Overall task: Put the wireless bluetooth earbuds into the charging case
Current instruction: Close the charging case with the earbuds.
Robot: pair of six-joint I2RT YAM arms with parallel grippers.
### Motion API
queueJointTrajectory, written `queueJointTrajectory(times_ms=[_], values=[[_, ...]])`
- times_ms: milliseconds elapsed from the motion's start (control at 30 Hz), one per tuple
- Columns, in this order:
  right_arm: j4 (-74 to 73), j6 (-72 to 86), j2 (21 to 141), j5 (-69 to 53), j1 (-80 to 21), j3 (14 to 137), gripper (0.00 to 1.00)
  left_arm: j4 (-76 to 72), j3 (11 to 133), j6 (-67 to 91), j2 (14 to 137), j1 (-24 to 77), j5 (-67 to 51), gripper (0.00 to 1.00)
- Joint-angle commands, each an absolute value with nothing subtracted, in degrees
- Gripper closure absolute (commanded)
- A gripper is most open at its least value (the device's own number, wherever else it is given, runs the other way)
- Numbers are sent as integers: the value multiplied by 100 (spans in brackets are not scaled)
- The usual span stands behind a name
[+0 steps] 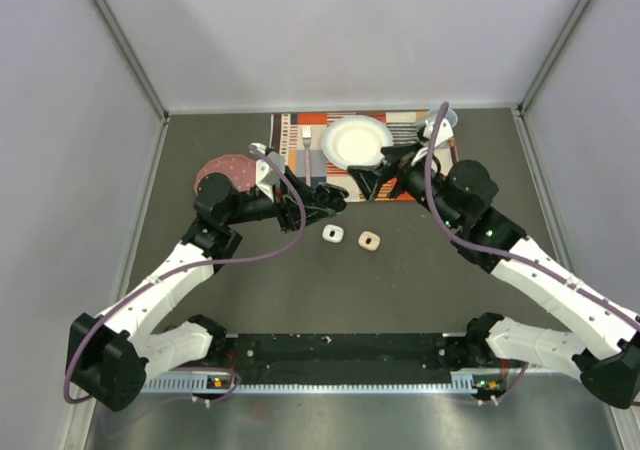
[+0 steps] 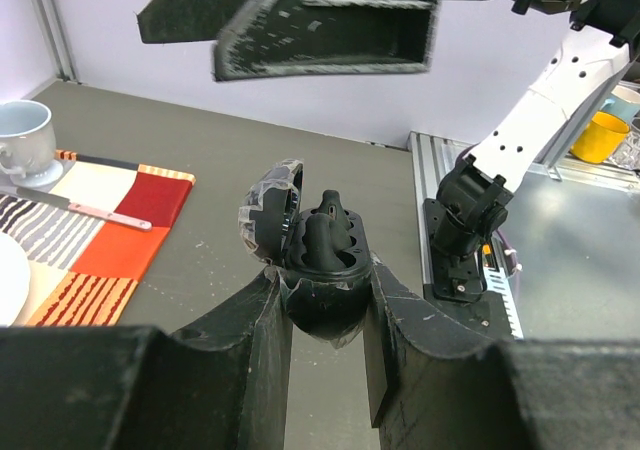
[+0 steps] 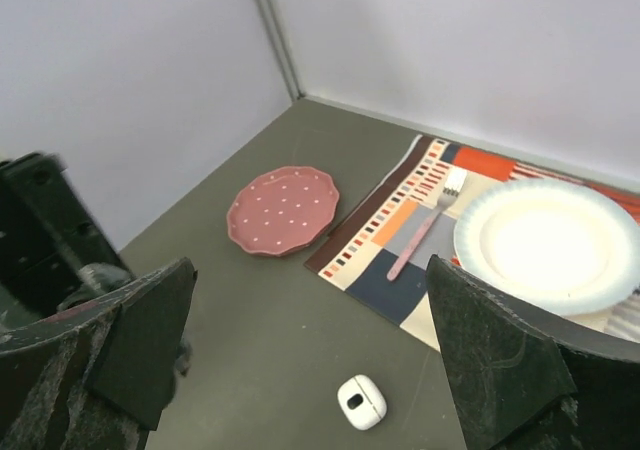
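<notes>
My left gripper is shut on a black charging case and holds it above the table with its lid open. A black earbud sits in the case. My right gripper is open and empty, close above and in front of the black case, and shows in the left wrist view. In the top view the left gripper and right gripper nearly meet. A closed white case and a closed pink case lie on the table. The white case shows below the right gripper. White and pink buds are hidden.
A striped placemat at the back holds a white plate, a pink-handled fork, a knife and a cup on a saucer. A dotted pink plate lies left of the mat. Walls close in on three sides.
</notes>
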State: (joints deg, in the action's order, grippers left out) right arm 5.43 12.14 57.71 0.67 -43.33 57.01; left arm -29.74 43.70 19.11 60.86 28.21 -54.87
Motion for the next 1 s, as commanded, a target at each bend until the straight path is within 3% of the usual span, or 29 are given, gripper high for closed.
queueJointTrajectory(times_ms=[0, 200, 967], values=[[282, 2151, 5783, 239, -3895, 5985, 1, -3138, 4438, 1811, 5924, 2839, -5423, 100], [-324, 3559, 6319, -1183, -2954, 6502, 1, -3129, 4474, 1802, 5924, 2839, -5449, 100], [-738, 3235, 7295, -2795, -3067, 7005, 1, -3068, 4474, 1898, 6029, 2848, -5774, 100]])
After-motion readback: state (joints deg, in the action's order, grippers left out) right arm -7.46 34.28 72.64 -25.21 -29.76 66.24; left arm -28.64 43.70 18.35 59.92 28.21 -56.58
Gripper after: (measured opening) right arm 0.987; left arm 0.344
